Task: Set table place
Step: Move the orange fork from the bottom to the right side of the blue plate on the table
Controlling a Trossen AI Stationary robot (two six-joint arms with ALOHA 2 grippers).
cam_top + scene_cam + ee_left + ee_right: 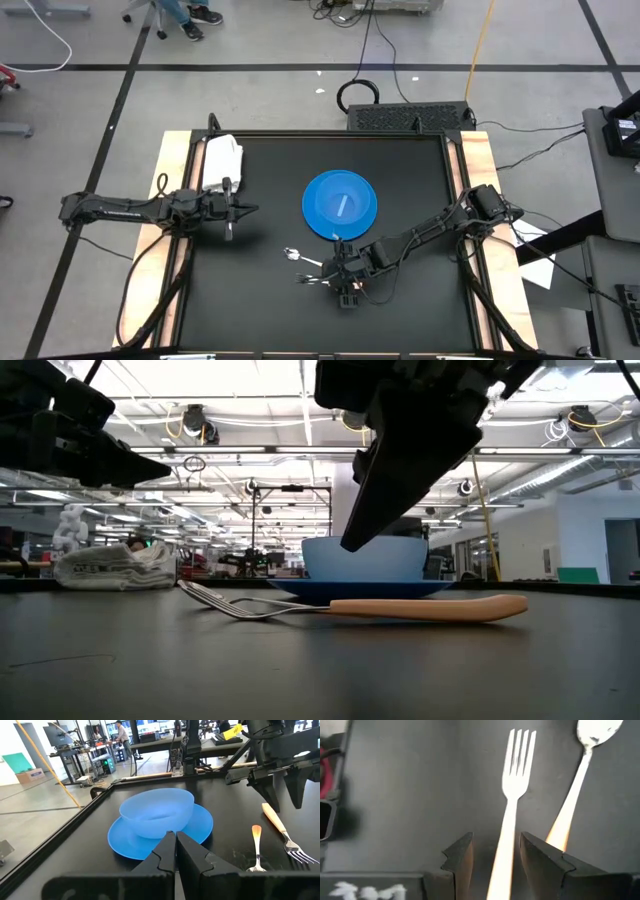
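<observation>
Two arms over the black table (260,300). Right arm reaches in from the table's right edge, elbow bent, right tool (495,857) low near the front edge, fingers spread w/ the fork (512,795) handle between them, not pinched. Fork lies flat, long axis approx. left-right, tines away from the tool; spoon (580,775) just beside it, at an angle to it. Blue bowl (157,812) on blue plate (200,827) at table centre. Left arm stretched over the left side, left tool (176,851) pressed together, near a white cloth (222,160).

Bright ceiling lights (200,422) overhead; fork (512,805) close-up blurred.
</observation>
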